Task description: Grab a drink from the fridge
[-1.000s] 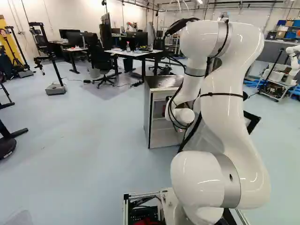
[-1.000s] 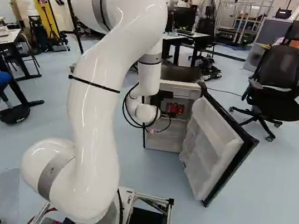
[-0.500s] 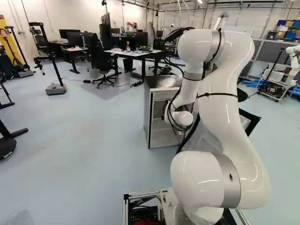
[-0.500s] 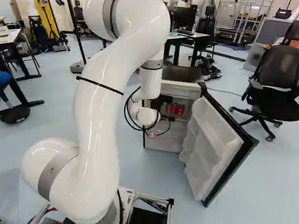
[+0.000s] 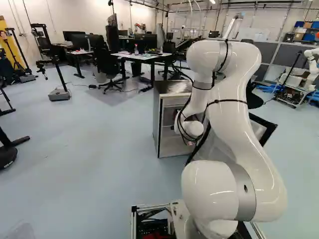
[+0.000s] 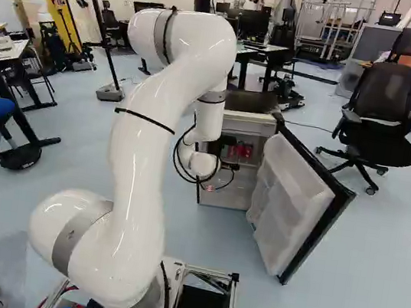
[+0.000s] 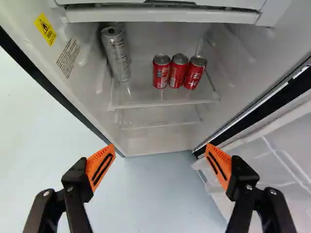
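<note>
In the right base view my gripper (image 6: pixel 227 140) shows as a dark part beyond the wrist, at the open fridge (image 6: pixel 247 121); its fingertips are hidden there. The wrist view shows the gripper (image 7: pixel 160 151) open, nothing between its orange pads, facing the fridge's interior. Three red cans stand side by side on a clear shelf (image 7: pixel 163 103) ahead of the fingers: one (image 7: pixel 161 71), a middle one (image 7: pixel 178 71) and a third (image 7: pixel 195 73). A tall silver can (image 7: pixel 116 54) stands apart on the same shelf, with another partly hidden behind it.
The fridge door (image 6: pixel 291 202) stands swung open beside the arm, its inner racks showing. A white upper shelf edge (image 7: pixel 163 16) runs above the cans. An office chair (image 6: pixel 382 111) is farther off, and another robot (image 5: pixel 311 62) stands at the far right.
The arm's upper bend has come down and forward, and the wrist has shifted slightly lower at the fridge. The base and the fridge door have stayed put.
</note>
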You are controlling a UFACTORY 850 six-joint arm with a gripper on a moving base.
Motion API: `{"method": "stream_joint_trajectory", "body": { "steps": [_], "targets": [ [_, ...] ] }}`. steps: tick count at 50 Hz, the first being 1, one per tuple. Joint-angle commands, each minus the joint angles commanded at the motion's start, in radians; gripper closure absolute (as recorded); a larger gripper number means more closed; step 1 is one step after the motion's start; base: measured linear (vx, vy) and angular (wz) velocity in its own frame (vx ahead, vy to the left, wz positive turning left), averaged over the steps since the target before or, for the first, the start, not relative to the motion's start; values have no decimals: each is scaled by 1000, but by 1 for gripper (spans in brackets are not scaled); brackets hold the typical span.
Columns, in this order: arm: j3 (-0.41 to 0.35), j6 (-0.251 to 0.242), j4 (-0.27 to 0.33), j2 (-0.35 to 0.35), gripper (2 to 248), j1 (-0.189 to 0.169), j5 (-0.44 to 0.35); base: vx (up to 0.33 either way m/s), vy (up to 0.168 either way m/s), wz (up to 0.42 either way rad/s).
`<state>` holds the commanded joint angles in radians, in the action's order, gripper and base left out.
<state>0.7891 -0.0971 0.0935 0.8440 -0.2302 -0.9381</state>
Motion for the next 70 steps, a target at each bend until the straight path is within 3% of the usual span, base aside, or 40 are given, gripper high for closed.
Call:
{"method": "stream_joint_trajectory", "body": {
  "steps": [31, 70],
  "targets": [
    [134, 0, 77, 143, 3, 10, -96, 0, 0, 0],
    [332, 0, 83, 330, 3, 4, -175, 0, 0, 0]
  ]
}}
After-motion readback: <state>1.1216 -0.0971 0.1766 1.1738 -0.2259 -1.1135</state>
